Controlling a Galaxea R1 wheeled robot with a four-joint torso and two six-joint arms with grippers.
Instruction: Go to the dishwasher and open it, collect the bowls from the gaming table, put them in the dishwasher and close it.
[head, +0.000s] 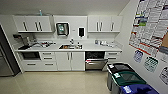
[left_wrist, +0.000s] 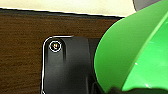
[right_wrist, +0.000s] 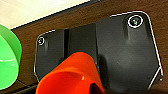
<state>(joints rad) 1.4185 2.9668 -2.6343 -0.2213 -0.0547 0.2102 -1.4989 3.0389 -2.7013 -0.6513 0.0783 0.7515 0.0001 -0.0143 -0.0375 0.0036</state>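
Note:
The dishwasher (head: 96, 64) stands under the counter right of the white cabinet doors. Its steel door is pulled out and the dark inside shows above it. A lime-green bowl (left_wrist: 135, 55) looms large and close in the left wrist view, with my left gripper (left_wrist: 120, 90) shut on its rim. An orange-red bowl (right_wrist: 72, 75) is held the same way by my right gripper (right_wrist: 93, 88), and the green bowl (right_wrist: 7, 62) shows beside it. Both bowls hang over the robot's dark plate and a brown wood-grain surface. The gaming table is out of view.
A white kitchen counter (head: 100, 48) with a sink (head: 67, 46) runs along the far wall, with wall cabinets above. Grey bins with dark, green and blue lids (head: 126, 78) stand at the right by a poster-covered wall. A pale tiled floor (head: 60, 82) lies between me and the dishwasher.

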